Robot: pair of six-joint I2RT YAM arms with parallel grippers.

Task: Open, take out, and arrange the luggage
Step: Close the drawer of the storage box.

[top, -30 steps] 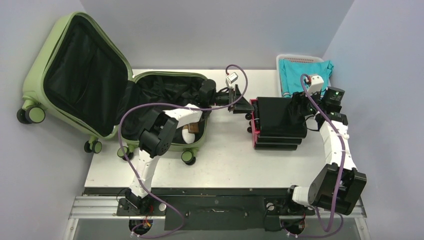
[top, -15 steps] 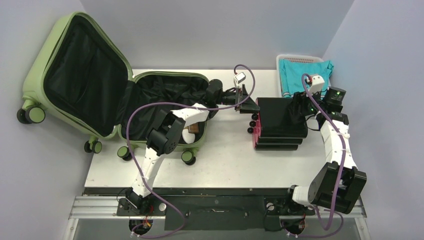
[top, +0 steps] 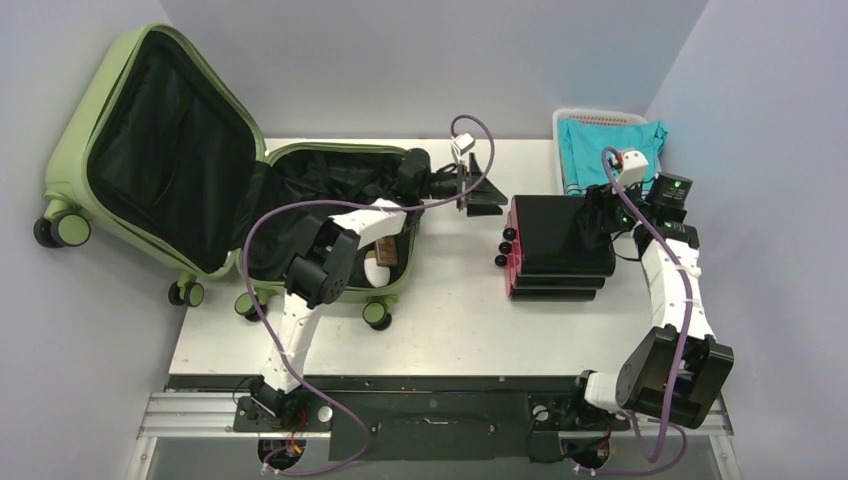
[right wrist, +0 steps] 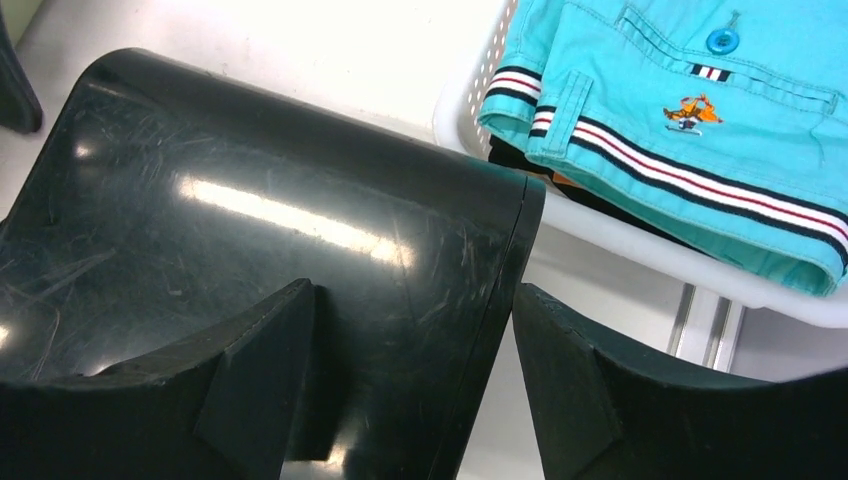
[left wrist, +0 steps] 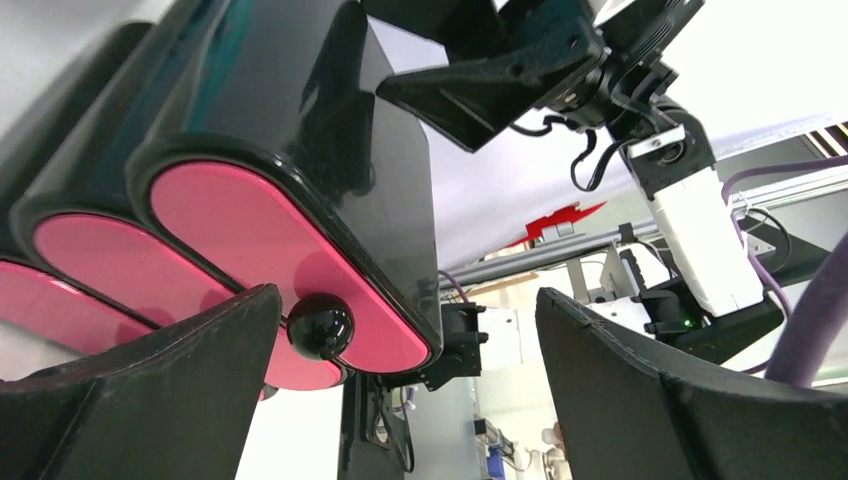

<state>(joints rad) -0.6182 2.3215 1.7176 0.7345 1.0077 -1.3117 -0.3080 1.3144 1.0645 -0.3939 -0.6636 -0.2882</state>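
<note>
Olive luggage (top: pixel 72 160) open, just left of gaping left tool (top: pixel 480 187).

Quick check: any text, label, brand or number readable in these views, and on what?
No readable text in any view.
Orange embroidered motif on the turquoise shorts in the white basket: a picture, no letters.
Red mark behind the black case, left wrist view: too blurred to read.
Luggage and black case: no label visible.
</note>
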